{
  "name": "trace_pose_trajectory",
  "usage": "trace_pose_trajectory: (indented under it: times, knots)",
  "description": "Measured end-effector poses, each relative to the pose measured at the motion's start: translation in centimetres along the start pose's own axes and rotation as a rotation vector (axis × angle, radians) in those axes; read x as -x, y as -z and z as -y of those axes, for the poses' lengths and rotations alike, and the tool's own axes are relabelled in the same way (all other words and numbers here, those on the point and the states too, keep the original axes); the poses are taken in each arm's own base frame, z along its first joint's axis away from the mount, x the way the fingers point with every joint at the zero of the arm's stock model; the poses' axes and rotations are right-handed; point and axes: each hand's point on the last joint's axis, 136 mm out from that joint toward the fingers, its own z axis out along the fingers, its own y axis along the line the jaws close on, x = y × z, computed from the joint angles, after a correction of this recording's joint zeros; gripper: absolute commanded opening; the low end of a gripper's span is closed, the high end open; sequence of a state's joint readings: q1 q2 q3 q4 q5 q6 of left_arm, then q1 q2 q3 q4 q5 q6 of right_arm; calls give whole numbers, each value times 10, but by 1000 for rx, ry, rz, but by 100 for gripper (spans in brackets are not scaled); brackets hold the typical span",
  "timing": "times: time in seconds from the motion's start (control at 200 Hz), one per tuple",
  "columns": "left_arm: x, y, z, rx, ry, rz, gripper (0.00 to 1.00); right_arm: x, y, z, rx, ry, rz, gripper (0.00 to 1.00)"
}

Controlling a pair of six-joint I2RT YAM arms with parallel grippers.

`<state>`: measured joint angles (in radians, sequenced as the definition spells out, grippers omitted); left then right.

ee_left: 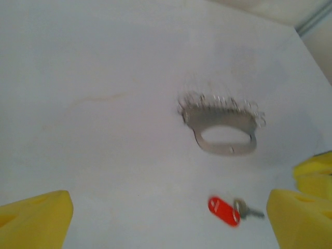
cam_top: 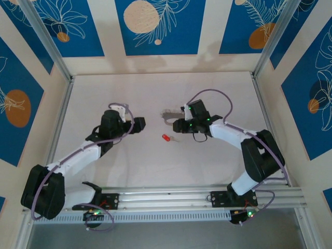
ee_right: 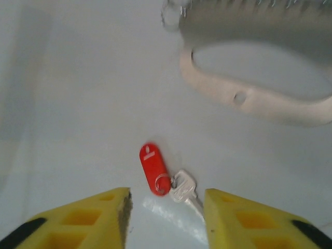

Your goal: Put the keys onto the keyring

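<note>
key: tiny silver thing [ee_right: 154, 168] with a short blade and a red plastic tag joined to it, lying flat around the middle of the table [cam_top: 155, 166].
keyring: grey metal loop [ee_left: 228, 149] with a fringe of small bits, flat on the table just to the far-edge side of the key and not touching it.
right fingers: [ee_right: 88, 220] about half open and empty, with the key right in front of the gap and its blade pointing toward one tip.
left fingers: [ee_left: 36, 218] spread, holding nothing; the key is close to one of them, with the loop beyond it.
handling: I'd guess the key is super light, stiff and slippery, so it'll skate if nudged.
where to grab: probably pinch the red tag across its flat sides, so the blade end stays free for the loop.
</note>
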<state>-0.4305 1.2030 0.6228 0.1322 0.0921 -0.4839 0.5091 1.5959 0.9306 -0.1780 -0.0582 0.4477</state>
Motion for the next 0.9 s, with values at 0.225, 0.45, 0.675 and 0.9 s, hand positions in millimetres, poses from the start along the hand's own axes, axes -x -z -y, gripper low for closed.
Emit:
trace_pose_trajectory:
  times: [0.225, 0.45, 0.675, 0.9]
  knots:
    - [-14, -4, 11, -11, 0, -24, 96, -27, -34, 6, -65, 15, -112, 39]
    - [-18, -8, 9, 2, 5, -32, 96, -21, -47, 11, -93, 4, -117, 41]
    - [-15, -9, 9, 3, 4, -22, 96, -18, -49, 10, -93, -5, -107, 42]
    - [-15, -11, 10, 2, 3, -20, 96, -28, -54, 3, -85, 0, -123, 43]
